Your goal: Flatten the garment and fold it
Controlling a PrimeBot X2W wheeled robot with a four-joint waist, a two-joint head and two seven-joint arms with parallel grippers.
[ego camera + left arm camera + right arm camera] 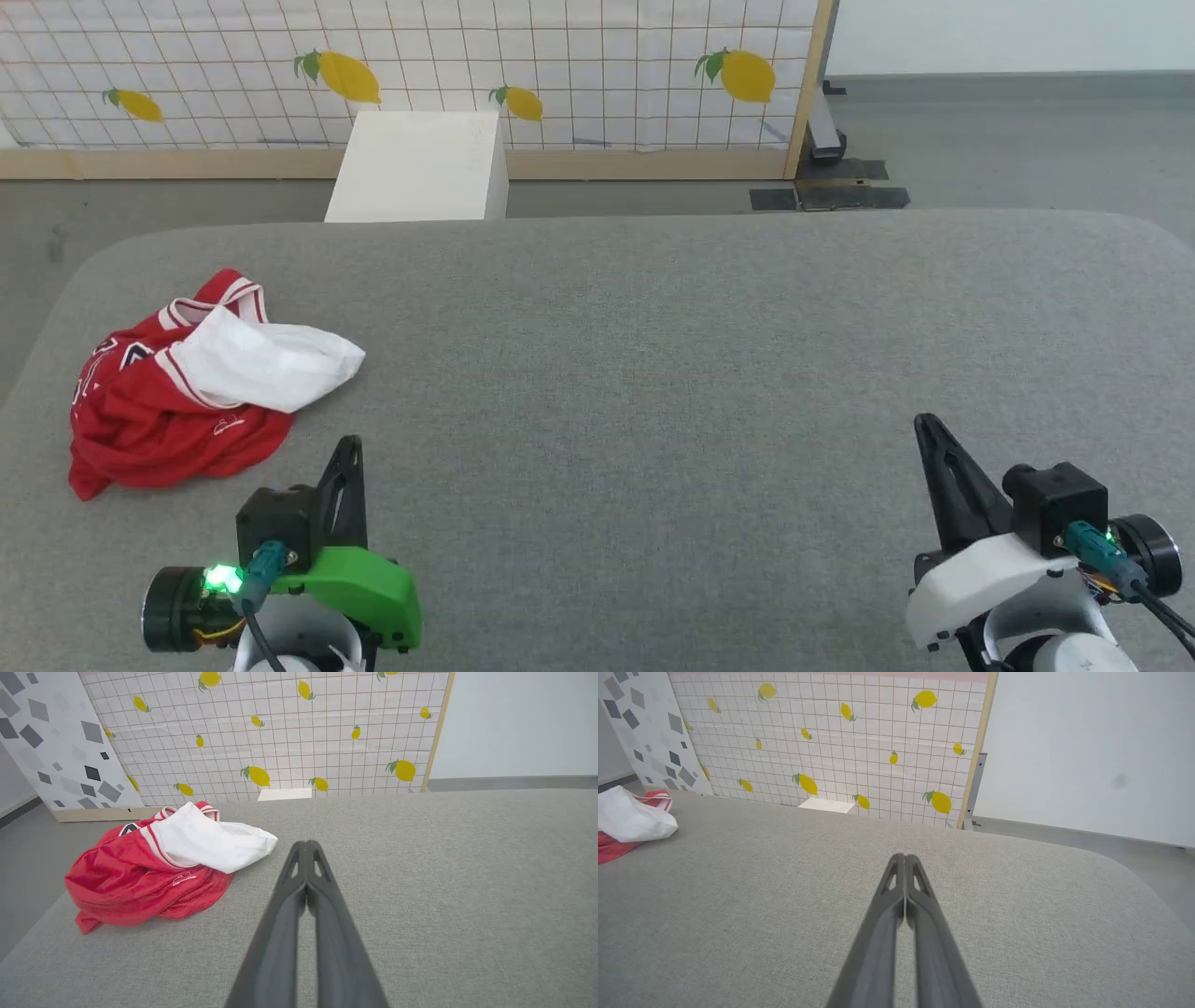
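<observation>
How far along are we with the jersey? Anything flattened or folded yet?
Done: nothing yet. The garment lies in a crumpled heap at the left of the grey surface, with a white sleeve bunched on top of the red cloth.
In hand: nothing. The left gripper and right gripper are shut, empty and clear of the cloth.
Left: grasping it, spreading it flat, and all the folding.

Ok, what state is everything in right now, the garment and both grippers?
garment: crumpled in a heap at the left of the grey surface, not flattened or folded, white sleeve on top, not held.
left gripper: shut, empty, apart from the garment.
right gripper: shut, empty, far from the garment.
</observation>
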